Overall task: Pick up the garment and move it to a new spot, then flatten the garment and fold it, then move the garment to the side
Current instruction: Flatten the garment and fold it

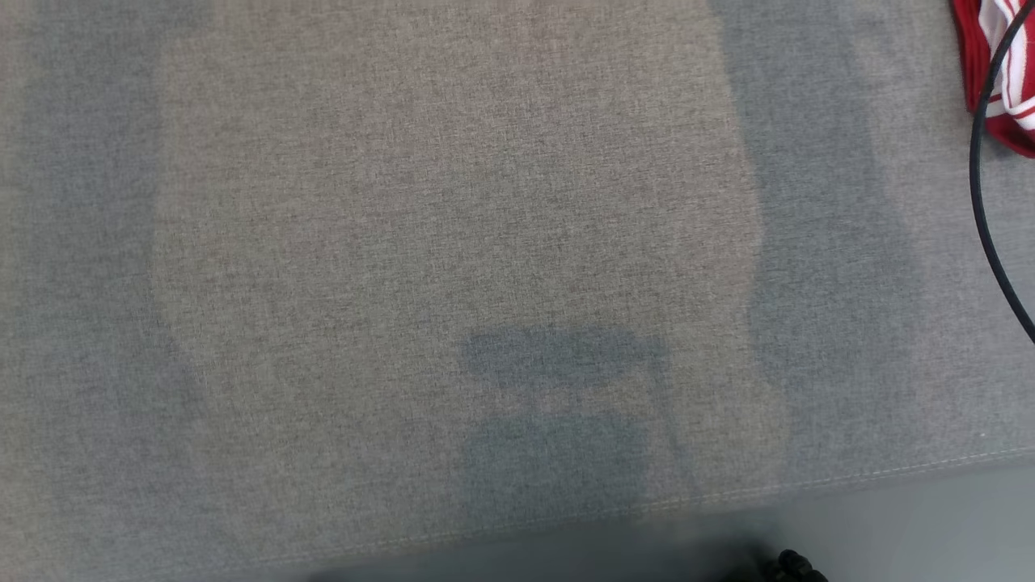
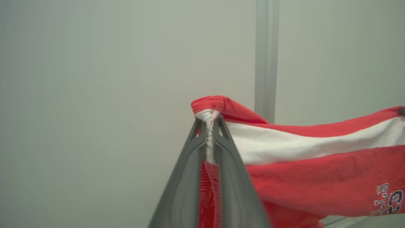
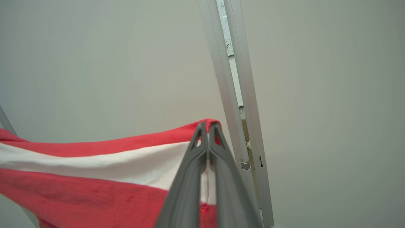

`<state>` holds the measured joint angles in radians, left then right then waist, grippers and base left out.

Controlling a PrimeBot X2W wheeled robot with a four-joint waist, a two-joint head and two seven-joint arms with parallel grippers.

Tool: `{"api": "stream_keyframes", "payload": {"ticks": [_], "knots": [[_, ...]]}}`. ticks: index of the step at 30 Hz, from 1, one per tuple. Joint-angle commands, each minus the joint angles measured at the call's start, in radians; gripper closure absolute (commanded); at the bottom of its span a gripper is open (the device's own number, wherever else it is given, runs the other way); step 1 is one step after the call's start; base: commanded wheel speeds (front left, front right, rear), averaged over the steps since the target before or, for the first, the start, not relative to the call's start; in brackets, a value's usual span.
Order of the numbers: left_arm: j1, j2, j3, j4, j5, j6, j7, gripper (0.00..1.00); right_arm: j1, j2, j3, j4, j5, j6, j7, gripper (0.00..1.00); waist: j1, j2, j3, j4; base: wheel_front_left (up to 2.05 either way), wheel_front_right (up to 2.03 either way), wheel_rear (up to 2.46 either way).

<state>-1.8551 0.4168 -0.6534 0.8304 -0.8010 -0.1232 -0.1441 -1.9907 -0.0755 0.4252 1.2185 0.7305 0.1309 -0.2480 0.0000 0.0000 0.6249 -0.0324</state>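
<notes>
The garment (image 2: 300, 171) is red with a broad white stripe and blue lettering near one edge. It hangs stretched in the air between my two grippers, in front of a pale wall. My left gripper (image 2: 209, 118) is shut on one bunched corner, with cloth pinched between its fingertips. In the right wrist view my right gripper (image 3: 207, 124) is shut on the other top corner of the garment (image 3: 79, 190). Red-and-white striped cloth (image 1: 1003, 73) shows at the top right corner of the head view; I cannot tell whether it is the same garment.
A table covered in grey fabric (image 1: 404, 242) spreads below, its front seam running along the bottom, with pale floor (image 1: 930, 525) beyond. A black cable (image 1: 980, 202) curves down the right side. A metal post (image 3: 227, 79) stands against the wall behind the garment.
</notes>
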Motion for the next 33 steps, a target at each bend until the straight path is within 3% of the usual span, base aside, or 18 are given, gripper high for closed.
{"api": "stream_keyframes", "payload": {"ticks": [1,10,19,28,33], "knots": [[0.022,-0.008,-0.002,0.006,-0.015,-0.005,-0.017,1.00,0.015,-0.001,0.008,0.004,-0.007,0.000,-0.004,1.00,0.0000,0.0000,0.031,0.018,0.00,0.00,0.00],[0.129,0.021,-0.048,-0.058,-0.074,-0.007,-0.092,1.00,0.117,-0.014,0.090,-0.067,0.020,0.000,0.008,1.00,0.0000,0.0000,0.056,0.029,0.00,0.00,0.00],[0.399,0.093,-0.044,-0.184,-0.119,-0.008,-0.121,1.00,0.373,-0.074,0.205,-0.265,0.137,0.000,0.005,1.00,0.0000,0.0000,-0.032,0.026,0.00,0.00,0.00],[0.784,0.121,0.103,-0.367,-0.069,0.015,-0.121,1.00,0.678,-0.196,0.277,-0.461,0.274,0.000,-0.007,1.00,0.0000,0.0000,-0.170,0.018,0.00,0.00,0.00],[1.030,0.100,0.187,-0.485,-0.034,0.036,-0.122,1.00,0.864,-0.260,0.321,-0.590,0.332,-0.001,-0.012,1.00,0.0000,0.0000,-0.243,0.008,0.00,0.00,0.00]]}}
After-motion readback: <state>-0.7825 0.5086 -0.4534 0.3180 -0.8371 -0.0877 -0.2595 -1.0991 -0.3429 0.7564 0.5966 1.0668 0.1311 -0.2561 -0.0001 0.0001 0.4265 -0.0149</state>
